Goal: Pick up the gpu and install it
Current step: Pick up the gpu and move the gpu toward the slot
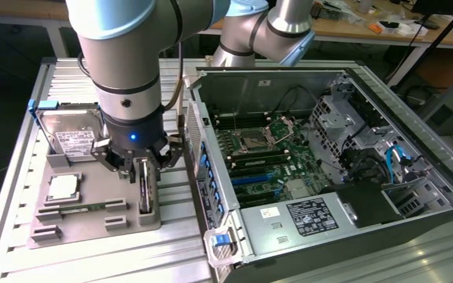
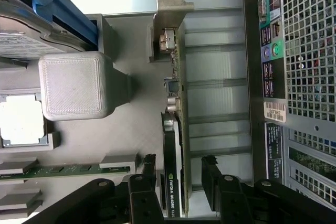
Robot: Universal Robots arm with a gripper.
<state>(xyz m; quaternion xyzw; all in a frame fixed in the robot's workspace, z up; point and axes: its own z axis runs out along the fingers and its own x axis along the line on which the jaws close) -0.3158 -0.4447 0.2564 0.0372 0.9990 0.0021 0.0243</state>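
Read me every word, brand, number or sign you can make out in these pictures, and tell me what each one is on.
"NVIDIA QUADRO": on the gpu edge; the characters after it are unreadable.
Hard drive white label: too small to read.
Power supply label: too small to read.
Sticker on the computer case rear: blurred.

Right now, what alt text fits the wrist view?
The open tool straddles the gpu, one finger on each side, the card standing on edge in a grey tray. The computer case stands beside it.
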